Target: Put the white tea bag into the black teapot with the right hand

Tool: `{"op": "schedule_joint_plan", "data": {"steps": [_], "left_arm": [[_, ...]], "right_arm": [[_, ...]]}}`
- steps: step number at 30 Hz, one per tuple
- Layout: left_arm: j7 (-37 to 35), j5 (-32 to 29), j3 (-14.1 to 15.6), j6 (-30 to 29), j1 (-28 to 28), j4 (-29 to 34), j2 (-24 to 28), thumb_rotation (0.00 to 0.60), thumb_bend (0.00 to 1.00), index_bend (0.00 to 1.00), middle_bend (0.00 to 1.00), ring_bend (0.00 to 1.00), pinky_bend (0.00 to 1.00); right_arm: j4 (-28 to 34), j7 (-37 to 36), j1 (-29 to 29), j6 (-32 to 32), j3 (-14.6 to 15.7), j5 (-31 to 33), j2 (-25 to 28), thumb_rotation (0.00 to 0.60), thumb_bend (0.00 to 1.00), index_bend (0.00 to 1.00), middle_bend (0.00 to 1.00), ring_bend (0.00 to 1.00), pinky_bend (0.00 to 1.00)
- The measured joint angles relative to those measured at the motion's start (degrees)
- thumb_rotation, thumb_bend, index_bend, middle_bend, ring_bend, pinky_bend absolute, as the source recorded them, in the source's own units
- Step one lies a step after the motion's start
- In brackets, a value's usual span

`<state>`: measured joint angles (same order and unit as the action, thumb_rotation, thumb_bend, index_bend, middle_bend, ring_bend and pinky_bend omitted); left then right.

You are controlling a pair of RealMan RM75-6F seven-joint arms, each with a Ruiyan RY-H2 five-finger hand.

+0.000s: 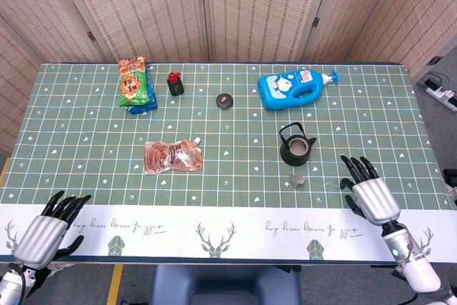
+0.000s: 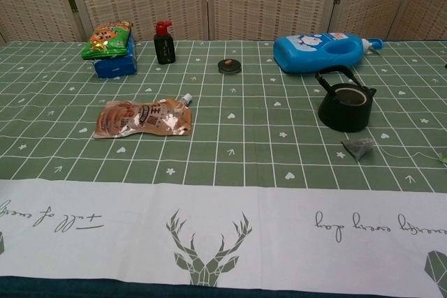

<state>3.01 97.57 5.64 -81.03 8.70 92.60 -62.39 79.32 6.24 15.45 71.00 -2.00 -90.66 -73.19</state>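
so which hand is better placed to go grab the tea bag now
The right hand: it hovers open just beside the tea bag and black teapot, while the left hand sits at the table's near left corner.

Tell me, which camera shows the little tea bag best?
The chest view: the tea bag sits close, its pyramid shape and string clear. The head view shows only a small grey speck below the black teapot.
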Motion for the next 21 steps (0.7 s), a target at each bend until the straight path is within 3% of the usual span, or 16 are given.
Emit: {"op": "schedule_joint_plan", "data": {"steps": [4, 9, 21], "left_arm": [[0.0, 0.0, 0.0, 0.1, 0.0, 0.0, 0.0, 0.600, 0.32, 0.00, 0.14, 0.11, 0.01], [-0.1, -0.1, 0.0, 0.1, 0.1, 0.0, 0.0, 0.600, 0.32, 0.00, 0.14, 0.11, 0.02], [-0.4, -0.2, 0.0, 0.1, 0.0, -0.1, 0.2, 0.600, 0.32, 0.00, 0.14, 0.11, 0.01]], "right_arm": [[-2.3, -0.5, 0.7, -1.6, 0.0, 1.3, -1.3, 0.600, 0.48, 0.43, 0.00, 0.00, 0.00], [-3.8, -1.5, 1.4, -3.2, -0.3, 3.2, -2.4, 0.600, 0.48, 0.30, 0.00, 0.00, 0.00], [-8.8, -5.7, 1.0, -2.5, 1.2, 3.0, -4.9, 0.600, 0.48, 0.28, 0.00, 0.00, 0.00]]}}
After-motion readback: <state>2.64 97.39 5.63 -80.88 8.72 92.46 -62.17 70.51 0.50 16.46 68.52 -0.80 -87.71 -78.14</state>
